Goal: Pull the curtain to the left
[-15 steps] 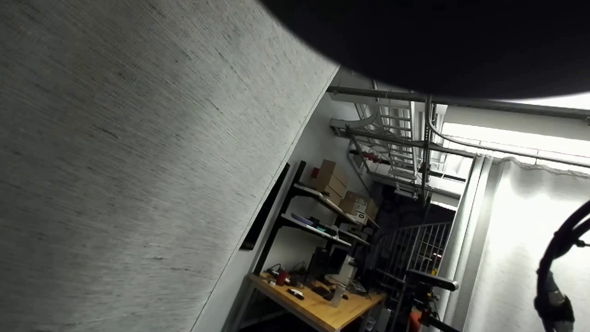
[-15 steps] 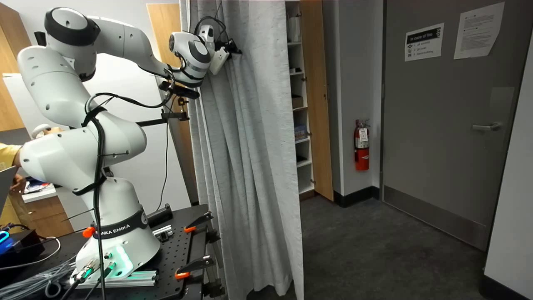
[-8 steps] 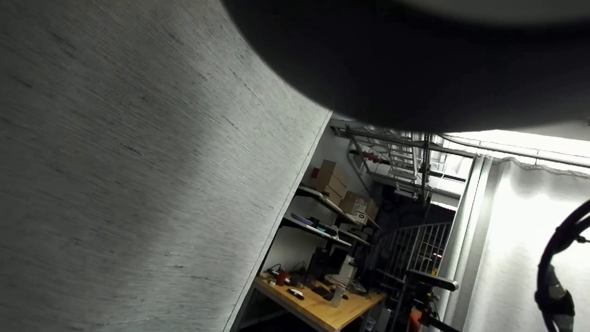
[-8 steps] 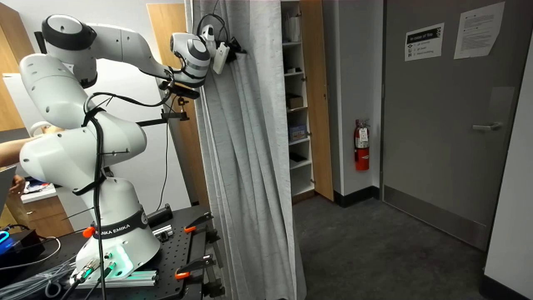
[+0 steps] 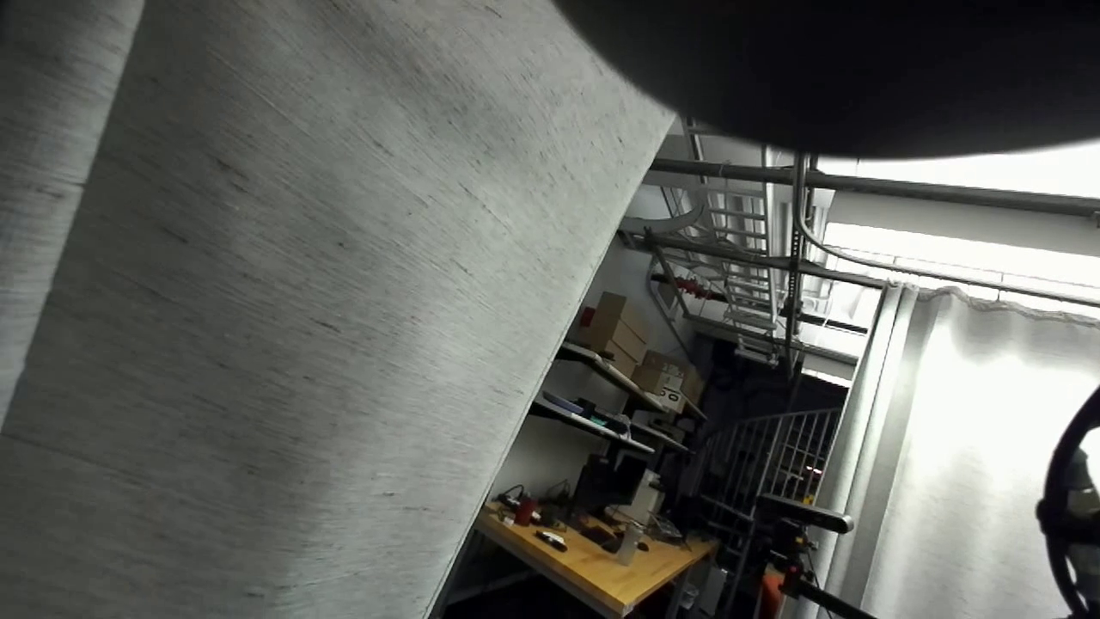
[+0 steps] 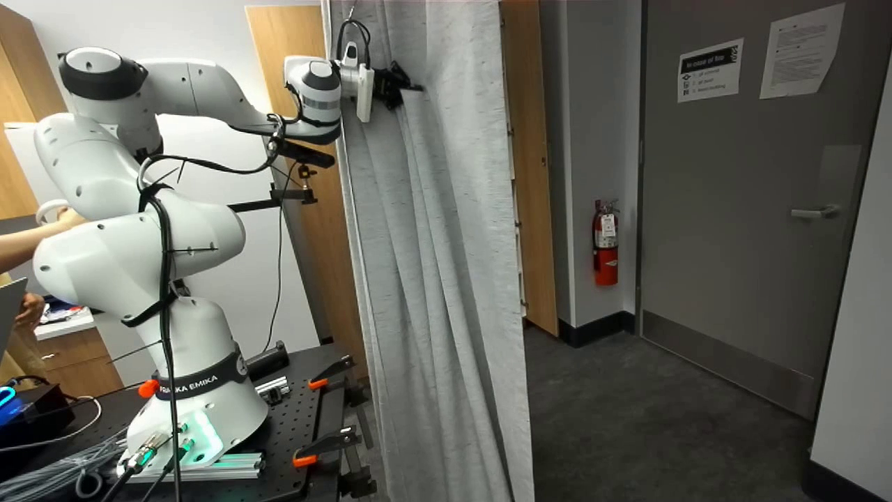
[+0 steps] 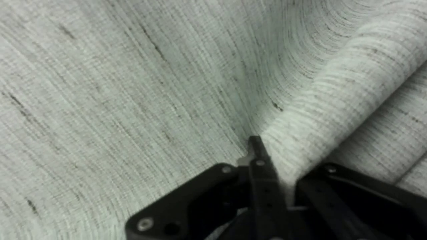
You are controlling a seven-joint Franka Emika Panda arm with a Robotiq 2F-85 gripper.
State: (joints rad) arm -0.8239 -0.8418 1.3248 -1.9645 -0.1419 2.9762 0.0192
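So I'm looking at this robot arm [image 6: 185, 87] reaching out up high, and its claw [image 7: 283, 163] is clamped on a bunched-up fold of the big grey curtain [image 6: 474, 209], cloth pinched right in the bite. The curtain hangs just beside the black tabletop [image 6: 296, 411] the arm stands on, folds slanting down from the grip, one long edge hanging in front of a wooden cupboard door [image 6: 533, 174]. Well past that there's a red fire extinguisher [image 6: 605, 244] near a grey door [image 6: 732, 209]. In an exterior view there's also a second pale curtain [image 5: 962, 447], brightly lit. Oh, and somebody's forearm [image 6: 17, 247] pokes in next to the robot.
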